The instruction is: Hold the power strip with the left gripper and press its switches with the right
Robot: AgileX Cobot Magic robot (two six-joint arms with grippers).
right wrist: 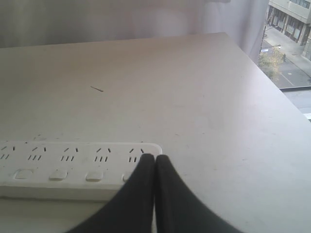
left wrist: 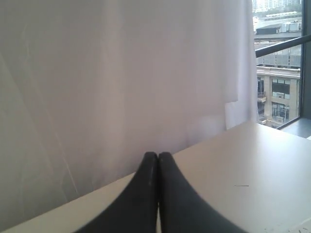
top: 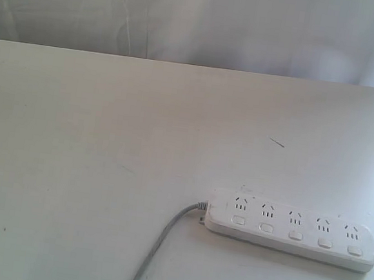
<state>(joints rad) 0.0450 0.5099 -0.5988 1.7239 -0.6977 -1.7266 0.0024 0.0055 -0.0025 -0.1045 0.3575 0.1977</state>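
The white power strip (top: 291, 228) lies flat near the table's front right in the exterior view, its grey cord (top: 162, 244) running off toward the front edge. Five small white switches (top: 296, 234) sit in a row below the sockets. Neither gripper shows in the exterior view. In the right wrist view my right gripper (right wrist: 155, 158) is shut with nothing in it, its tips above the strip's (right wrist: 73, 167) end and covering part of the last switch. My left gripper (left wrist: 157, 155) is shut and empty, facing the curtain; the strip is out of its view.
The white table (top: 103, 142) ends at a white curtain (top: 204, 17) at the back. A small dark speck (top: 277, 142) lies on the table behind the strip. A window with buildings (left wrist: 279, 73) shows past the table's far corner.
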